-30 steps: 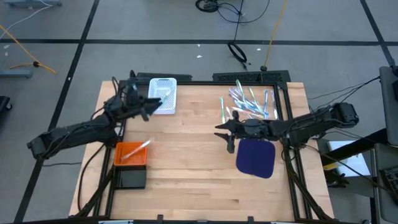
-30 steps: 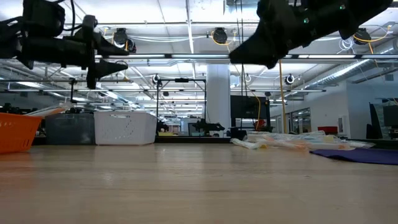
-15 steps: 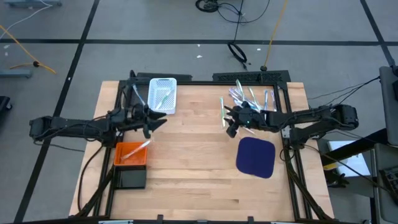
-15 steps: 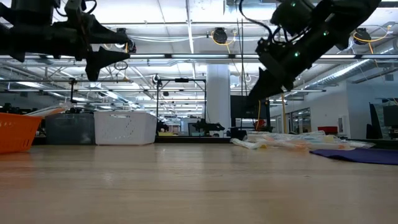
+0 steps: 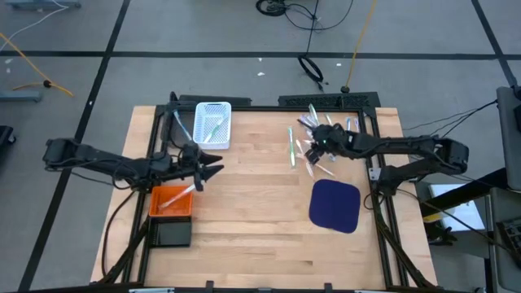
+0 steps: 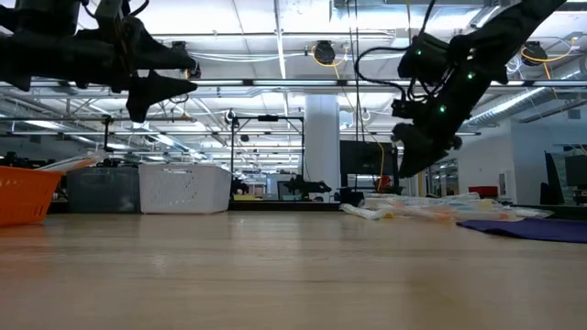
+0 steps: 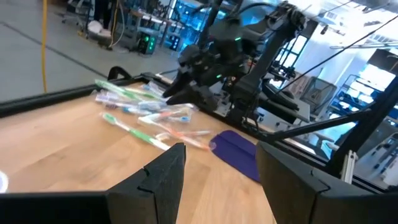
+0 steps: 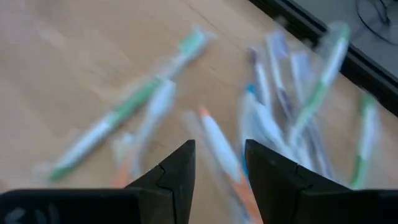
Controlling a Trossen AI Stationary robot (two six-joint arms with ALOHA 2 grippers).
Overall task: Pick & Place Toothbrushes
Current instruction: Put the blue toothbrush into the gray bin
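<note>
Wooden tabletop (image 5: 252,203) is carrying the toothbrushes (image 5: 326,134), thin green, white and blue sticks lying loose at upper right of the high view; the right gripper (image 5: 313,145) is hovering over them, fingers apart, empty; a dark blue mat (image 5: 334,205) is lying below; a white basket (image 5: 213,124), an orange basket (image 5: 170,201) and the open, empty left gripper (image 5: 213,168) are sitting at left.

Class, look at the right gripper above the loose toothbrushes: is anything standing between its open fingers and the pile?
Nothing visible. The right gripper hangs open directly over the toothbrushes, which lie uncovered on the table.
</note>
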